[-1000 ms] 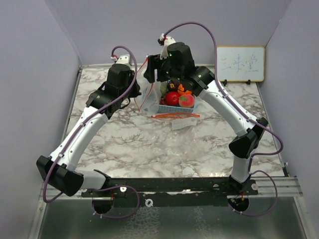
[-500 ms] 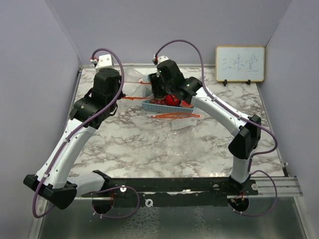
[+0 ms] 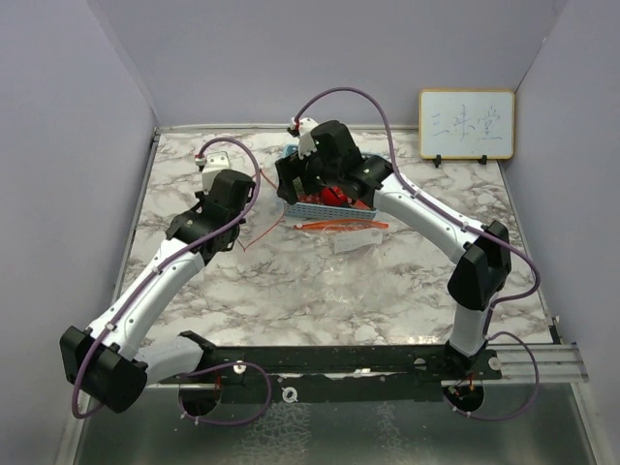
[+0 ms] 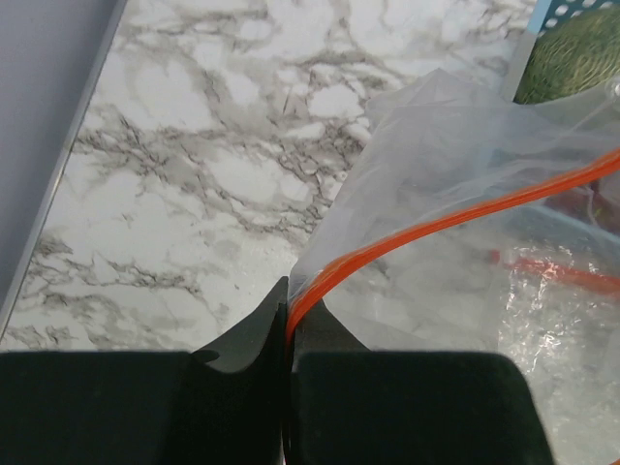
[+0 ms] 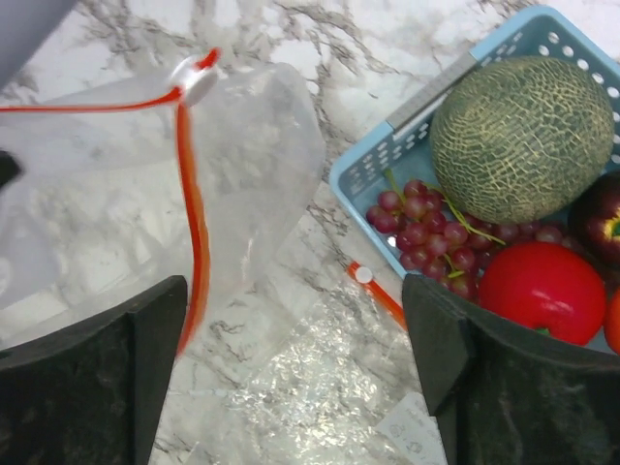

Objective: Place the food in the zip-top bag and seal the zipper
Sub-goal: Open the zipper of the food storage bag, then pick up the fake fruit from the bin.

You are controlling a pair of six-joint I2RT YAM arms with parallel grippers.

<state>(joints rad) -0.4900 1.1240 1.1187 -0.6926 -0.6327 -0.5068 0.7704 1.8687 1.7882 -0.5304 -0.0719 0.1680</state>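
The food lies in a blue mesh basket: a grey-green melon, red grapes, a red apple and a dark fruit. In the top view the basket sits under my right arm. My left gripper is shut on the orange zipper edge of a clear zip-top bag and holds it off the table. My right gripper is open and empty, over the table between that bag and the basket. In the top view the left gripper is left of the right gripper.
A second clear bag with an orange zipper lies flat on the marble table just in front of the basket; it also shows in the right wrist view. A small whiteboard stands at the back right. Grey walls close in both sides.
Both arms have come down from a raised pose. My left gripper has moved nearer and to the left with the bag's edge. My right gripper has stayed at the basket's left side.
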